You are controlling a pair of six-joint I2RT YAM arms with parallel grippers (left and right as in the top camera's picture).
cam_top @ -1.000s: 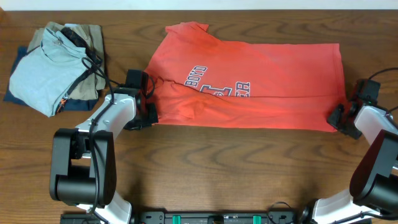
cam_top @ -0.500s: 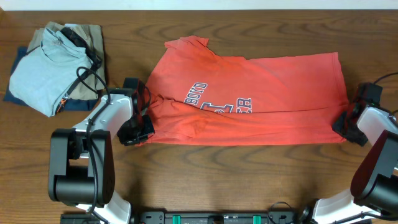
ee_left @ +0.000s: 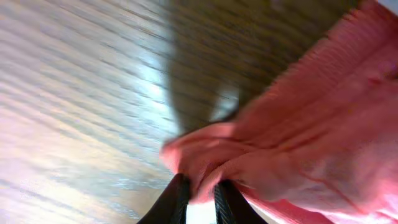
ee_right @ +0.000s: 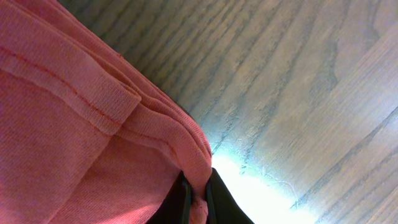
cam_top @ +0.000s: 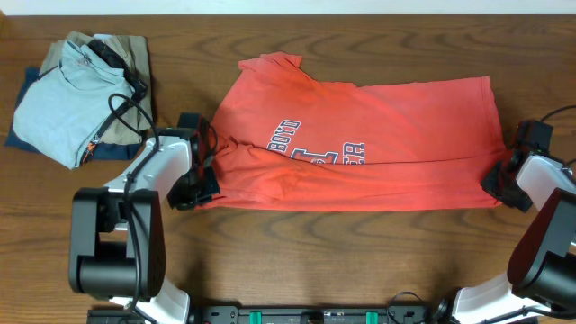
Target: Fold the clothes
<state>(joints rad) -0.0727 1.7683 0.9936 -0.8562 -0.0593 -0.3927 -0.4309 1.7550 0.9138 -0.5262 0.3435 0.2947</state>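
One edge of coral T-shirt (cam_top: 396, 135) pinched, I observe: left gripper (ee_left: 199, 193) letting go of its left end; right gripper (ee_right: 196, 193) clamped on right hem; shirt lies folded across middle of table (cam_top: 315, 256).

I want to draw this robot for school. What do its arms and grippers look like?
Each arm has chunky black joints and a smooth white link: see the left arm and the right arm. Thin black cables loop off both. The left gripper and right gripper are black, each with two slim dark fingers. No markings show.
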